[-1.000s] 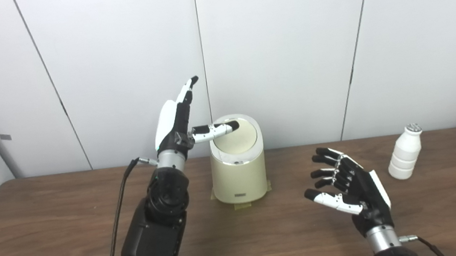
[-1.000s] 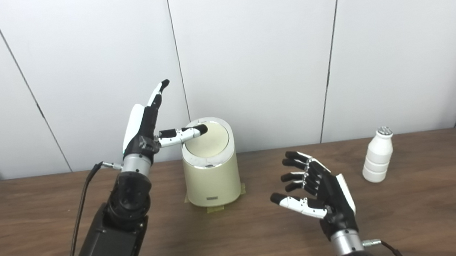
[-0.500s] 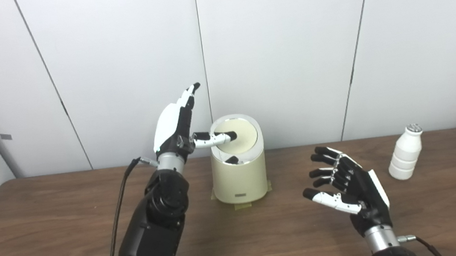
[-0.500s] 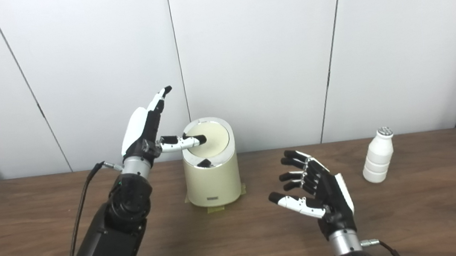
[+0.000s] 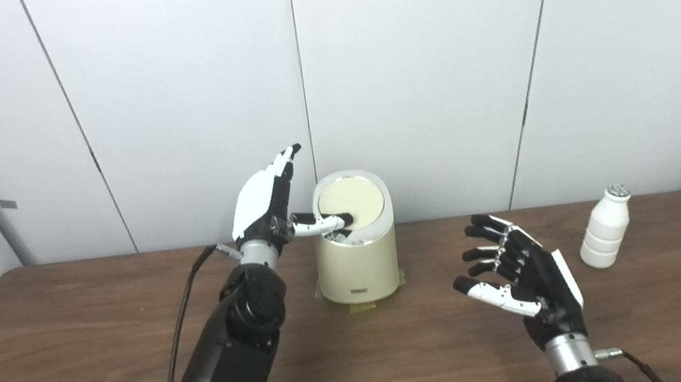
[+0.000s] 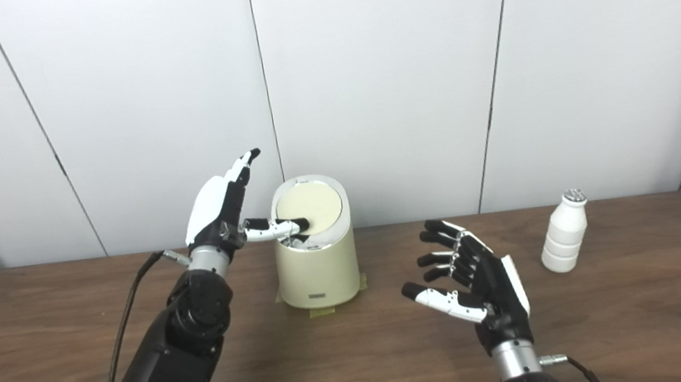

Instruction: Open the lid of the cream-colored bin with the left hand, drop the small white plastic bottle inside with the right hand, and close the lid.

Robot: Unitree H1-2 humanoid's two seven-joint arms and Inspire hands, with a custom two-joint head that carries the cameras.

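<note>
Lid tipping open

While the left hand (image 5: 264, 199), fingers spread and holding nothing, has pushed its thumb deeper, the bin (image 5: 358, 259) lid (image 5: 351, 202) now tilts inward. Right of the bin, the right hand (image 5: 527, 278) waits empty, fingers apart; the bottle (image 5: 604, 228) stands farther right.

White wall panels (image 5: 416, 67) with dark seams run from 9 to 3 o'clock; a brown wooden table (image 5: 76, 349) fills 6 o'clock.
</note>
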